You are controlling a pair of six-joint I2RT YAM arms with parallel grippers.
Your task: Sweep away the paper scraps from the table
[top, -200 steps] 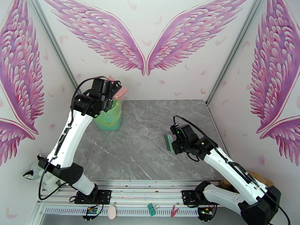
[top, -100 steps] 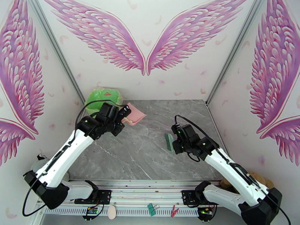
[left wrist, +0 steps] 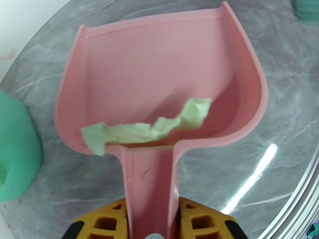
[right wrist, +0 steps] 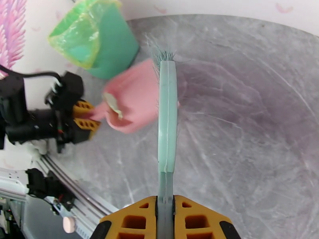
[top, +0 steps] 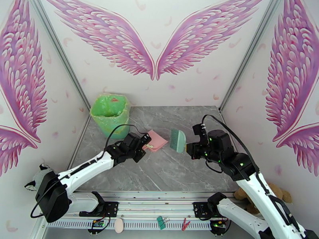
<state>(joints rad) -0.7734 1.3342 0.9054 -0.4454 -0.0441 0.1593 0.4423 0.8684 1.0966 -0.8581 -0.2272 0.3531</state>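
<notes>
My left gripper [top: 142,147] [left wrist: 150,220] is shut on the handle of the pink dustpan [top: 155,142] [left wrist: 159,72], held low over the middle of the table [top: 159,176]. One pale mint paper scrap [left wrist: 147,130] [right wrist: 112,104] lies crumpled at the back of the pan by the handle. My right gripper [top: 188,147] [right wrist: 165,214] is shut on the teal-green hand brush [top: 177,140] [right wrist: 167,116], which stands just right of the pan's mouth, bristles pointing away from the arm. I see no loose scraps on the marble top.
A green bin [top: 110,114] [right wrist: 95,36] lined with a green bag stands at the back left corner, close behind the left arm. Walls close the table on three sides. Two clips [top: 160,222] lie on the front rail.
The left arm swung the dustpan from above the bin down and right to the table's middle. The right arm lifted the brush in place, near the pan's mouth.
</notes>
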